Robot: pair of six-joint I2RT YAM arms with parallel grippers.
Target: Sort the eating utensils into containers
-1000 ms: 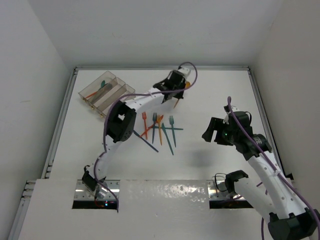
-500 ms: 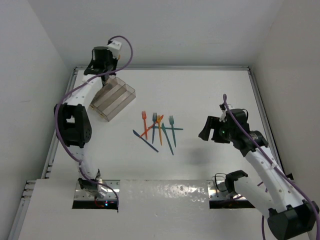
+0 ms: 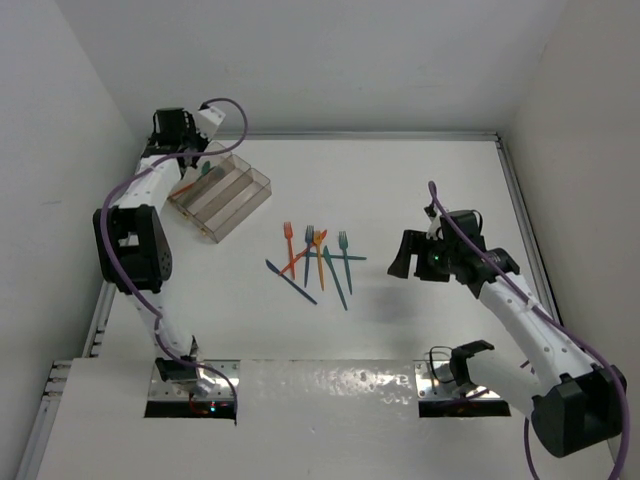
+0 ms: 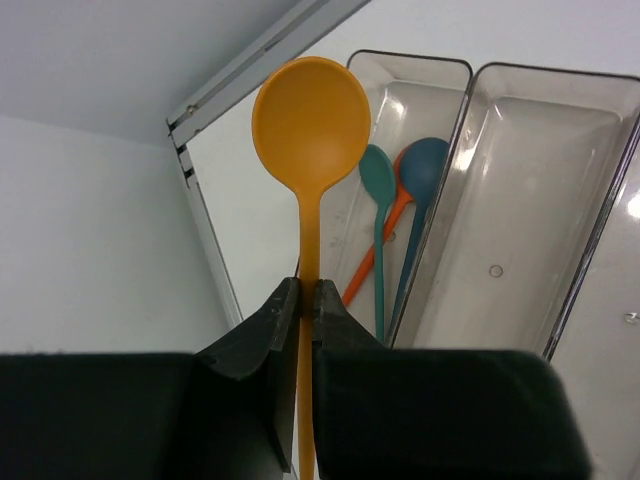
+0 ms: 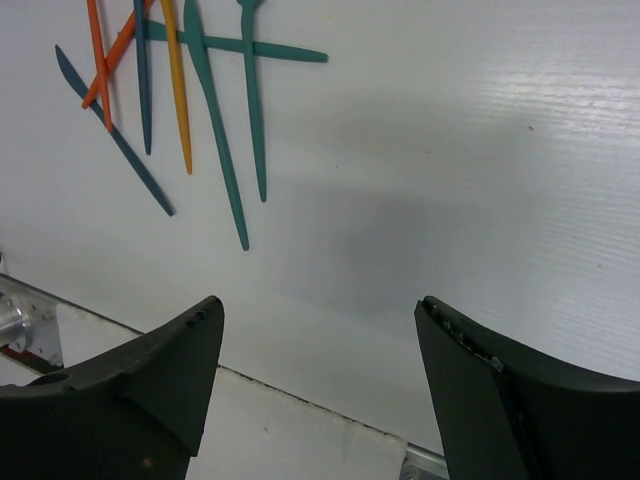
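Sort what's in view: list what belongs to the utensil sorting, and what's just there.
Part of the job:
- orange spoon, held by the left gripper
- three spoons in the tray
- loose forks and knives
- right gripper, open

Just there:
- table
- purple cables
- edge rail

Left wrist cam: the orange spoon point(image 4: 310, 125) only shows its bowl and upper handle. The rest is buried between the left gripper point(image 4: 308, 300) fingers and runs off the bottom edge. The tray point(image 4: 470, 75) gets chopped at the right edge, and the three spoons point(image 4: 378, 180) inside lose their handle ends behind the gripper. Right wrist cam, upper left: the utensil pile point(image 5: 180, 90) is cut by the top edge, so several heads don't show.
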